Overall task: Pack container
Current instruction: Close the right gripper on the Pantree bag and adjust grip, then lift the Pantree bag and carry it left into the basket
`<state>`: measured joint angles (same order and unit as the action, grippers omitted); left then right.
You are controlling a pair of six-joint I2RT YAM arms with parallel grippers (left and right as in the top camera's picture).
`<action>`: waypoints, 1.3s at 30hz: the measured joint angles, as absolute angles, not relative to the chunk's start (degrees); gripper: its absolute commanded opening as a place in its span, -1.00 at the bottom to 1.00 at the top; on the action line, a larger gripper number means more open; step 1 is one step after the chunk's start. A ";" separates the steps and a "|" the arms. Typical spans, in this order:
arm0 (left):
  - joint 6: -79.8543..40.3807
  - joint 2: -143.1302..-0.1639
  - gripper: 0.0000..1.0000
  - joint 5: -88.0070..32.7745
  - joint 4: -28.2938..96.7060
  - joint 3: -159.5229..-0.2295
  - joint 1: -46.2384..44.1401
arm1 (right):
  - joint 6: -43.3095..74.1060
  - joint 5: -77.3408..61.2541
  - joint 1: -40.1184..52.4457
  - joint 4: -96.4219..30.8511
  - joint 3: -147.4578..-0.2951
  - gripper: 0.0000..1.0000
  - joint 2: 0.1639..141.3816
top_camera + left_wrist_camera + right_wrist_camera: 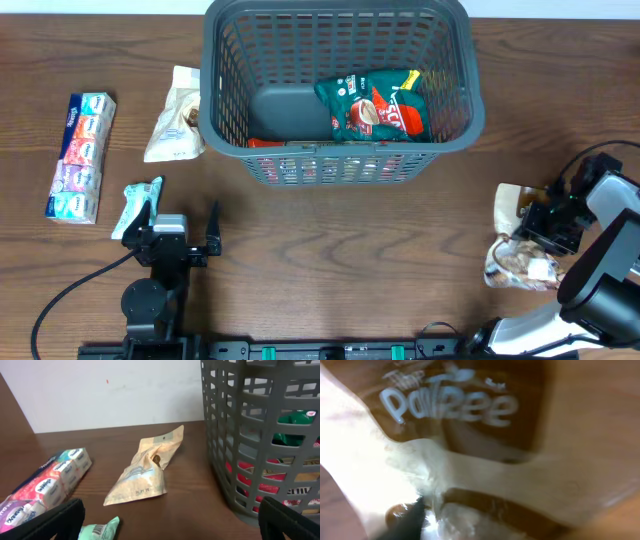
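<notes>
The dark grey lattice basket [470, 80] stands at the back centre; its wall also shows in the left wrist view [240, 435]. Inside lie a green snack bag [375, 105] and a red pack [300, 165], seen through the slots. My right gripper [535, 245] is at the right edge, closing on a beige and brown snack pack [515, 215]. That pack fills the right wrist view [485, 435], where only one finger of the gripper [445, 522] shows. My left gripper [178, 208] is open and empty near the front left, also in its own view [165, 525].
A mint green pack [140, 205] lies right by the left gripper's left finger [100, 530]. A beige pouch [175, 115] lies just left of the basket [145, 467]. A long tissue multipack [82, 155] lies at the far left [45, 485].
</notes>
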<state>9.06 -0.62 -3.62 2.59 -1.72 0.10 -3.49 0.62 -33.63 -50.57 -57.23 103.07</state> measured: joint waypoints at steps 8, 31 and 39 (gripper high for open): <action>9.04 -0.62 0.97 -3.62 2.59 -1.72 0.10 | -2.13 0.43 -33.65 -50.39 -57.60 -0.98 103.28; 9.06 -0.62 0.97 -3.62 2.59 -1.72 0.10 | -0.47 -5.56 -33.78 -58.41 -70.32 -0.97 94.74; 9.06 -0.62 0.97 -3.62 2.59 -1.72 0.10 | -0.45 -9.13 -33.78 -61.67 -79.66 -0.97 84.73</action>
<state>9.06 -0.62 -3.62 2.59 -1.72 0.10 -0.45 -9.13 -33.78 -61.67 -79.66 84.73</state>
